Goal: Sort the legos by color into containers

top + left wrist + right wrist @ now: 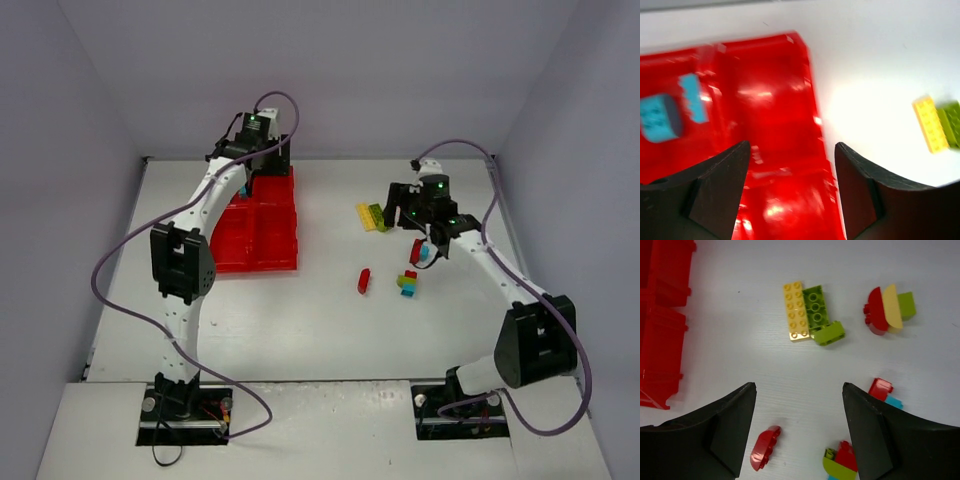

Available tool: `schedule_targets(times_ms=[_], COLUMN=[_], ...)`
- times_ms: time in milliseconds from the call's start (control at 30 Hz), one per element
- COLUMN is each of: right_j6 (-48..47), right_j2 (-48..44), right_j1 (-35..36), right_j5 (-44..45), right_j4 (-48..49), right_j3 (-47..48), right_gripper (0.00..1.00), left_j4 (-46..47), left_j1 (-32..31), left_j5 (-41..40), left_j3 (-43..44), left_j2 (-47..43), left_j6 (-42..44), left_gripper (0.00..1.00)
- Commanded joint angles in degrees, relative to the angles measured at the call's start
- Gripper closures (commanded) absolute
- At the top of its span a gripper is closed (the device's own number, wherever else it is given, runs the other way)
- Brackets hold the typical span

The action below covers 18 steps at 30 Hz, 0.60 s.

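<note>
Blur smears the left wrist view, so the two cyan pieces (691, 97) lying in one compartment of the red tray (770, 90) show only as soft-edged blocks with no readable studs. From above, the left gripper (791, 150) hangs over the tray's far edge and covers part of it, and a bit of the cyan shows in the far left compartment. Its fingers stand wide apart with nothing between them. The right gripper (799, 390) is likewise spread wide and empty. Its dark fingers (725, 435) partly hide a red-and-cyan pair (882, 390), and a red-and-green clump (840, 465) is cut off by the bottom of that view.

The tabletop (320, 330) is plain matte white, boxed in by pale grey walls (60, 120). The tray sits toward the far left corner. The loose bricks lie right of the middle, well apart from it.

The tray is glossy, opaque plastic. A long yellow brick (795, 311) and a green brick (815, 307) lie side by side, touching, with a smaller green brick (829, 333) against one end of the green one. A three-colour clump (888, 310) of rounded red, yellow and green slices lies near them, and a curved red piece (765, 447) lies alone.
</note>
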Motion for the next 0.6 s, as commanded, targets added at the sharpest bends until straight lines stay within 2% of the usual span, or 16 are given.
schedule_targets(times_ms=[0,133,300,567], right_j6=[-3.39,-5.58,-6.29,-5.41], right_j2=[3.65,11.74,21.92,33.18], right_j1=[3.24,4.56,4.82,6.06], right_j5=[2.27,0.77,-0.37,-0.20], right_j4=[4.10,4.19,4.19,2.87], right_j3=[5.62,9.94,16.61,22.95], right_gripper=[0.34,0.37,0.45,0.46], left_j4=[-1.80,-1.80,-0.66,-1.10], left_j1=[-1.20,-1.46,-1.46,-1.55], left_j5=[1.41,1.42,1.16,0.63], left_j3=[-1.58,-7.90,-14.94,-19.87], left_j2=[-6.08,-10.30,-16.90,-22.35], left_j6=[-2.67,-3.90,-4.08,-3.55], left_gripper=[0.38,0.38,0.37,0.37])
